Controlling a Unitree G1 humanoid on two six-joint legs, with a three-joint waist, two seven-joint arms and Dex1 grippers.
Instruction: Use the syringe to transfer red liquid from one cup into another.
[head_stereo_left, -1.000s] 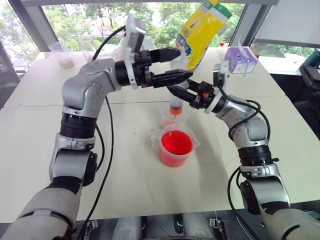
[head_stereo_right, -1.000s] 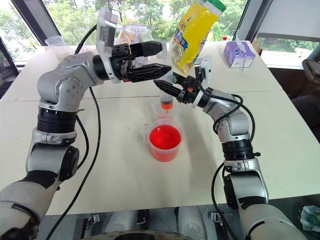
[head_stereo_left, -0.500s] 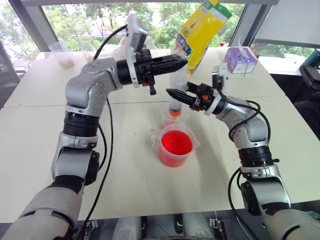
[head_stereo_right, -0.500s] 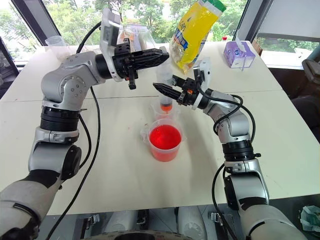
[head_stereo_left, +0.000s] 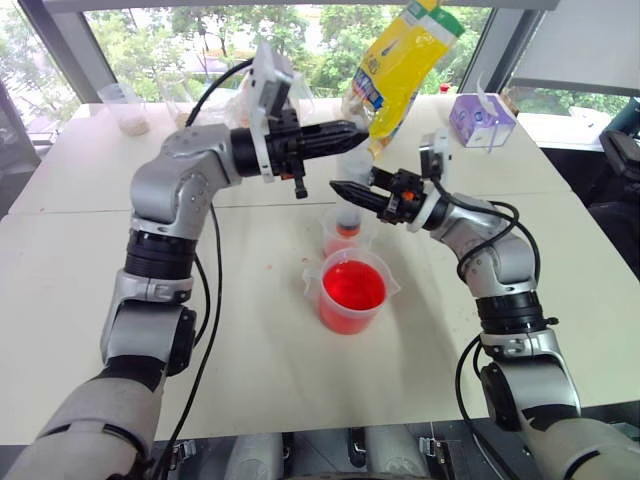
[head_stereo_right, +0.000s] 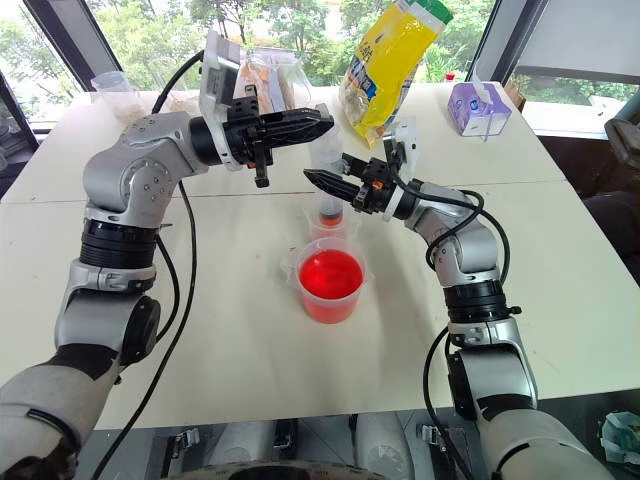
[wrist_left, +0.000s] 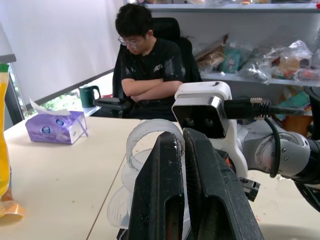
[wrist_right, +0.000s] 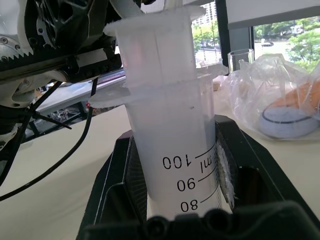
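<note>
Syringe (wrist_right: 170, 145) clamped by right fingers (wrist_right: 125, 180); left fingers (wrist_left: 165, 200) closed over its plunger, above white table (head_stereo_left: 250, 370).

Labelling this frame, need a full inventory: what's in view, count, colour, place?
syringe: 1, clear, orange-red tip, upright, tip down in the cup
cup: 1, clear, some red liquid, just behind the beaker
beaker: 1, clear, red liquid inside, table centre
table: 1, pale beige
yellow bag: 1, far side
tissue box: 1, purple, far right
far cup: 1, clear, beige grains, far left
plastic bag: 1, clear, orange item inside, far side
green mug: 1, by the seated person
person: 1, seated, black shirt, arms folded
left tool: shut at the plunger top
right tool: shut on syringe barrel
</note>
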